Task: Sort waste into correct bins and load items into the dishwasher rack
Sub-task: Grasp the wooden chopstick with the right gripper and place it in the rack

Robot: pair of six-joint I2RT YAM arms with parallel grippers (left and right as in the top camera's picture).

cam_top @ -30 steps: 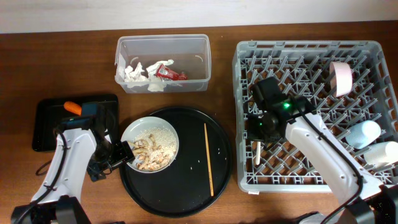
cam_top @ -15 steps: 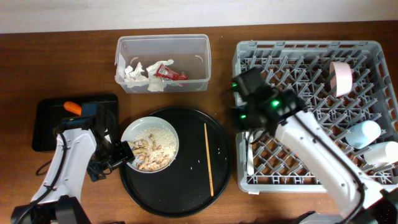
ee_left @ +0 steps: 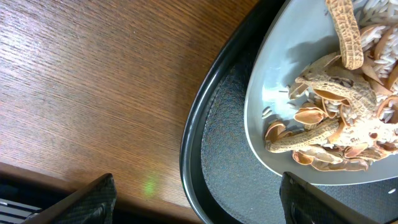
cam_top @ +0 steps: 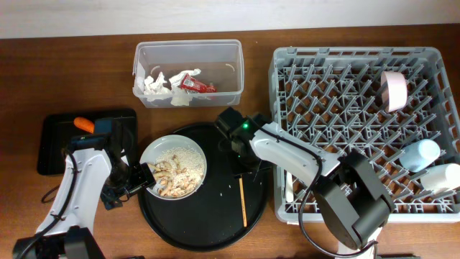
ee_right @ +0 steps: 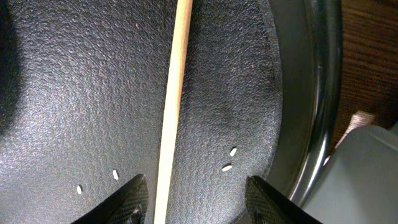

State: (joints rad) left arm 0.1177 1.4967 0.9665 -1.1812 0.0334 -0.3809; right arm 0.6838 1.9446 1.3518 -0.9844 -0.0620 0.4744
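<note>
My right tool (ee_right: 200, 200), jaws wide, hangs over the wooden stick (ee_right: 174, 93), which lies off-centre near one finger, so closing could roll it along the round black tray (ee_right: 62, 81).

In the overhead view the right arm (cam_top: 287, 150) is covering the 12 o'clock end of the wooden stick (cam_top: 243, 205). The right wrist view is showing only two dark fingertips (ee_right: 127, 202) at 6 o'clock, with the stick running off top and bottom. A pale shape (ee_right: 367, 177) at 4 o'clock is blurring beyond naming. The left wrist view is cropping the plate (ee_left: 280, 78) at 12 and 3 o'clock. The overhead picture's 3 o'clock edge is cutting the white cup (cam_top: 443, 177).
</note>
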